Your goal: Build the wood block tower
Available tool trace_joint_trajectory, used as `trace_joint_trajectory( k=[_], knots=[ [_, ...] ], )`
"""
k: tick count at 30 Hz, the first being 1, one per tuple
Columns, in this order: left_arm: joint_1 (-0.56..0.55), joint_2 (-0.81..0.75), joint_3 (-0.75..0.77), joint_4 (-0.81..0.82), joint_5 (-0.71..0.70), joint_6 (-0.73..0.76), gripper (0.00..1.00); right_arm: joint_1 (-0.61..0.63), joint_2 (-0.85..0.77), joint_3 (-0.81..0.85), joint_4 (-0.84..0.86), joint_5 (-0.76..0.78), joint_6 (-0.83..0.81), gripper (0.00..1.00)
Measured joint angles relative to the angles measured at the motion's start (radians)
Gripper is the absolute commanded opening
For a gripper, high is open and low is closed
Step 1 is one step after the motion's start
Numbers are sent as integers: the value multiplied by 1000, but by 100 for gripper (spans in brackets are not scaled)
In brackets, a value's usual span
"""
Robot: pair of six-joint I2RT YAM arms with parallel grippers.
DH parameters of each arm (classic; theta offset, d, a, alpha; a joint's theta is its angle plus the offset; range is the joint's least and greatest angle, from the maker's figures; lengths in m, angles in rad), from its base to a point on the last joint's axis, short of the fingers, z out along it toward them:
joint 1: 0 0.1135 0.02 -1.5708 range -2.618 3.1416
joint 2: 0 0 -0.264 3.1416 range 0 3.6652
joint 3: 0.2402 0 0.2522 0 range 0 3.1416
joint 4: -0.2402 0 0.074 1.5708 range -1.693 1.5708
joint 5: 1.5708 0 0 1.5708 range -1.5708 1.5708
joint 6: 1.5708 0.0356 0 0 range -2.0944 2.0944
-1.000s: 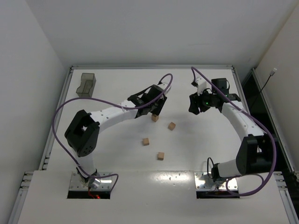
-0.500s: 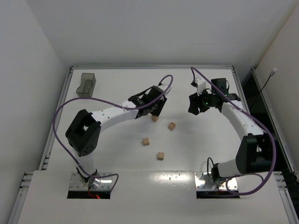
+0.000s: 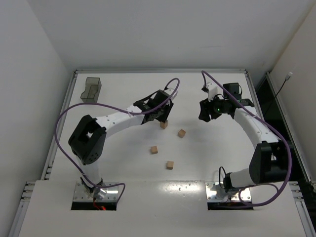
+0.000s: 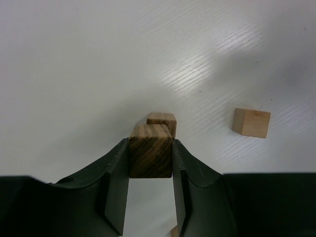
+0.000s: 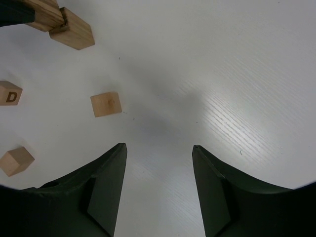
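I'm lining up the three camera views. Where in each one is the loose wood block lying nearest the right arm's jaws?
Top external: the loose block sits just right of and below picture centre.
Left wrist: it lies right of centre, at mid-height.
Right wrist: it lies left of centre, at mid-height.
Shared landmark: a second block, right by the left jaws.

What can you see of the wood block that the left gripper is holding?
The held block is a small cube of plain wood. The face towards the wrist camera is darker brown with fine grain streaks. The left gripper is shut on it, its black fingers pressing two opposite sides, and the block sits level over the white table. A paler block lies right by it, partly hidden behind it. Whether they touch cannot be told.
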Motion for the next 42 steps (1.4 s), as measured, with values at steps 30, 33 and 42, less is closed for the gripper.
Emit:
trace_joint_trajectory(
  k=[30, 33, 42],
  knots=[
    [7, -35, -53, 46, 34, -8, 0, 0, 21, 7, -3, -1, -12, 53],
    [5, -35, -53, 45, 34, -10, 0, 0, 22, 7, -3, -2, -12, 53],
    [-2, -35, -53, 48, 33, -10, 0, 0, 22, 7, -3, -2, -13, 53]
  ],
)
